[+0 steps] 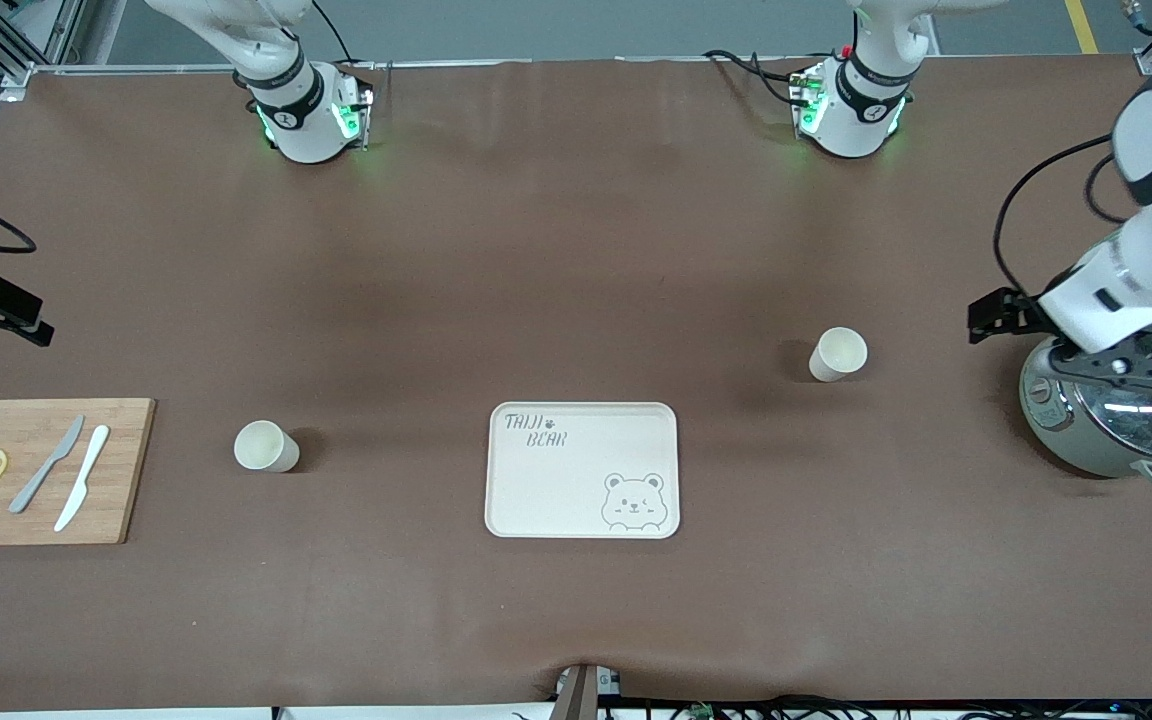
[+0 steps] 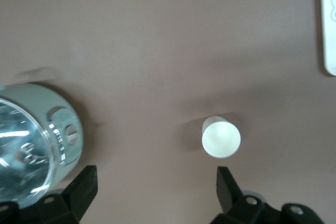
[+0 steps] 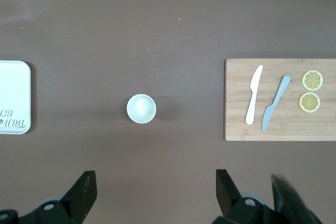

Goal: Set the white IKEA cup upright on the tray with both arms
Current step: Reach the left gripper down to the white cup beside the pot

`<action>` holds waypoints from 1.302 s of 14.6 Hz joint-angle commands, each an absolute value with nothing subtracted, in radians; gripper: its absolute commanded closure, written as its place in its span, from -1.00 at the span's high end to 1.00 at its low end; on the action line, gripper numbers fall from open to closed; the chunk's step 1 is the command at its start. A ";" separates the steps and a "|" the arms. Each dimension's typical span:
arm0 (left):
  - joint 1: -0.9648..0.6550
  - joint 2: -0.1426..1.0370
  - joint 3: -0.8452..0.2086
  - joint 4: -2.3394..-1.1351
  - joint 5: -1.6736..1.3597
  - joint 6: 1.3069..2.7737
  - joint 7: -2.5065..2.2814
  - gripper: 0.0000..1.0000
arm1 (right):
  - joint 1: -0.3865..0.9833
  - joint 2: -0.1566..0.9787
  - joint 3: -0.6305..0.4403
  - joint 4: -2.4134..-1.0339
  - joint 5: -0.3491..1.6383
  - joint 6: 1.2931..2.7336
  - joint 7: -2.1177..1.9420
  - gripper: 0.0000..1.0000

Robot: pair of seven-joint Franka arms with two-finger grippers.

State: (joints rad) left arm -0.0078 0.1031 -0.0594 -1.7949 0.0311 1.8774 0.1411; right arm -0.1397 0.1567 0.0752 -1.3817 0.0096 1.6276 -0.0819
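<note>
Two white cups stand upright, mouths up: one (image 1: pixel 838 354) toward my left arm's end, one (image 1: pixel 265 446) toward my right's, tray (image 1: pixel 536 480) between. My left gripper (image 2: pixel 155 187) and right gripper (image 3: pixel 153 190) hang released.

Tray (image 1: pixel 582 470) between two cups (image 1: pixel 265 446).

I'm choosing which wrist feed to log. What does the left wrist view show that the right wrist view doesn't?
Only the left wrist view shows the rice cooker, beside the open left gripper, and the cup at the left arm's end. Only the right wrist view shows the cutting board with white knife, grey knife and lemon slices, plus the other cup and the open right gripper. Both show an edge of the tray and the brown table.
</note>
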 commanded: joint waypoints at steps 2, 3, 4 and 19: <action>0.003 -0.001 -0.072 -2.106 0.006 2.130 0.167 1.00 | -0.146 0.147 0.083 -1.376 -0.005 1.631 -0.075 1.00; 0.002 -0.008 -0.072 -2.164 0.006 2.196 0.167 1.00 | -0.144 0.147 0.081 -1.374 -0.006 1.634 -0.074 1.00; 0.002 -0.018 -0.078 -2.216 0.005 2.248 0.167 1.00 | -0.144 0.146 0.081 -1.373 -0.006 1.634 -0.074 1.00; 0.002 0.110 -0.137 -2.434 -0.077 2.617 0.150 1.00 | -0.113 0.164 0.086 -1.381 -0.102 1.632 -0.061 1.00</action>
State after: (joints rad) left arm -0.0080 0.0764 -0.1284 -2.4199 -0.0581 2.5576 0.1410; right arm -0.1004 0.1680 0.0832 -1.3816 -0.1888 1.6314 -0.0781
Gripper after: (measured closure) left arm 0.000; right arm 0.000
